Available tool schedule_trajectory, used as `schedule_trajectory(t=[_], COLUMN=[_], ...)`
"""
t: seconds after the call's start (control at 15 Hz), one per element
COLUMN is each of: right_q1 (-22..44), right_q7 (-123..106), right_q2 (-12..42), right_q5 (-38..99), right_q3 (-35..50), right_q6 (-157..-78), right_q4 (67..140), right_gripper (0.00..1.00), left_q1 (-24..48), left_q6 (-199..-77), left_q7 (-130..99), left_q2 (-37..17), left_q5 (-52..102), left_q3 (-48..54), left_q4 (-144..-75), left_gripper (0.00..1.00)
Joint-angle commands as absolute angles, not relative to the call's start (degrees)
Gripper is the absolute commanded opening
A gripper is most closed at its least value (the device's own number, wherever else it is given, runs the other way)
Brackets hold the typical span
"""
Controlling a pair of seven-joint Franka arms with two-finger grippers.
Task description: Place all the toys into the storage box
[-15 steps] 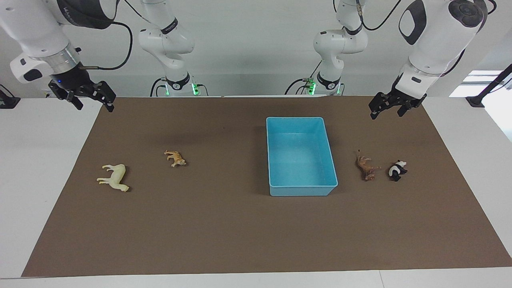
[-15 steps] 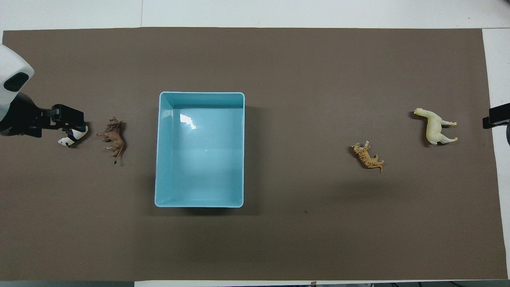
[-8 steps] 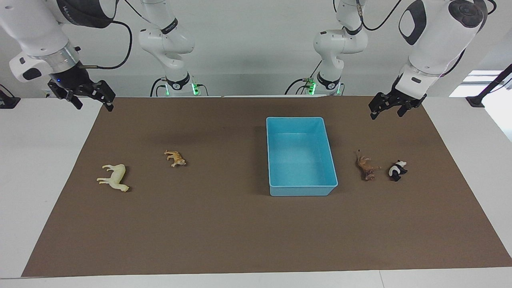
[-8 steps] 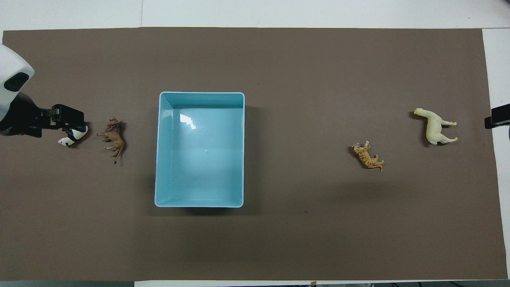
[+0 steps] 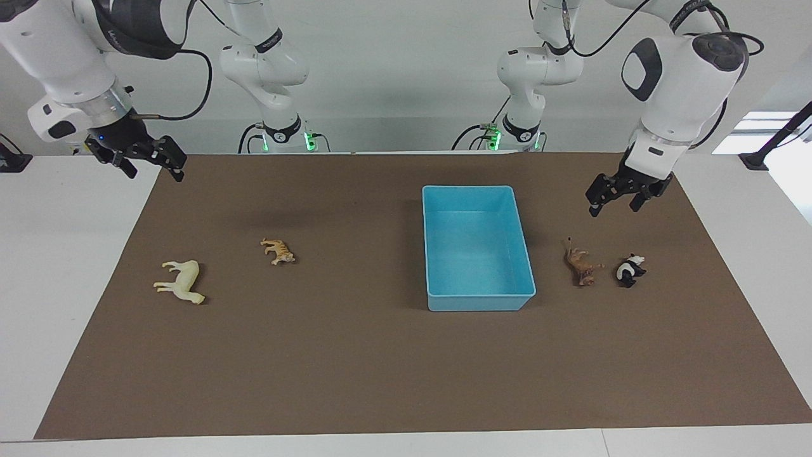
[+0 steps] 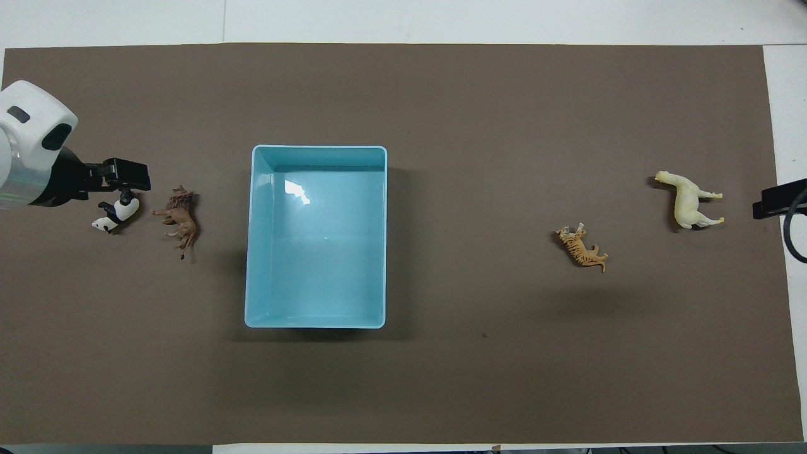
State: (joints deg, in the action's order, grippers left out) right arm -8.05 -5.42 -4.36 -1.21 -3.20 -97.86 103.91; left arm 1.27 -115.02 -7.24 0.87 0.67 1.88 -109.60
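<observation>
The light-blue storage box [image 5: 479,298] stands empty on the mat; it also shows in the overhead view [image 6: 315,323]. The brown animal [image 5: 582,265] [image 6: 179,217] and the panda [image 5: 630,270] [image 6: 116,213] lie beside it toward the left arm's end. The tiger [image 5: 278,251] [image 6: 581,247] and the cream horse [image 5: 181,282] [image 6: 687,202] lie toward the right arm's end. My left gripper [image 5: 613,209] [image 6: 126,180] is open and empty, raised over the mat by the panda. My right gripper [image 5: 156,175] [image 6: 772,200] is open and empty, raised over the mat's edge by the horse.
A brown mat [image 5: 355,368] covers most of the white table [image 5: 57,254]. Two more robot bases [image 5: 282,130] stand along the table edge at the robots' end.
My left gripper has come down and moved closer to the panda and the brown animal. My right gripper has shifted slightly over the mat's edge. No toy has moved.
</observation>
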Motion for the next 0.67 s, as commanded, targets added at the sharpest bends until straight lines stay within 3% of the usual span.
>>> schedule_trajectory(t=[0.0, 0.27, 0.6], right_q1=[-12.7, -16.7, -15.9], right_q7=[-11.6, -15.1, -26.2], right_q2=[-7.1, -1.0, 5.8], right_q5=[-1.7, -1.7, -1.8], right_q3=[-2.9, -2.9, -2.9], right_q6=[-109.0, -123.1, -140.3], right_q4=[116.4, 122.4, 125.4], right_gripper=[1.00, 1.00, 1.00], left_q1=[0.0, -1.1, -1.6], left_q6=[-125.9, -144.4, -152.0], left_q7=[-6.7, -6.8, -6.7], left_q2=[-2.3, -6.2, -13.3], left_q5=[0.4, 0.4, 0.4], left_q3=[1.9, 1.9, 1.9], left_q4=[-116.0, -126.7, -126.8], left_gripper=[1.00, 1.00, 1.00])
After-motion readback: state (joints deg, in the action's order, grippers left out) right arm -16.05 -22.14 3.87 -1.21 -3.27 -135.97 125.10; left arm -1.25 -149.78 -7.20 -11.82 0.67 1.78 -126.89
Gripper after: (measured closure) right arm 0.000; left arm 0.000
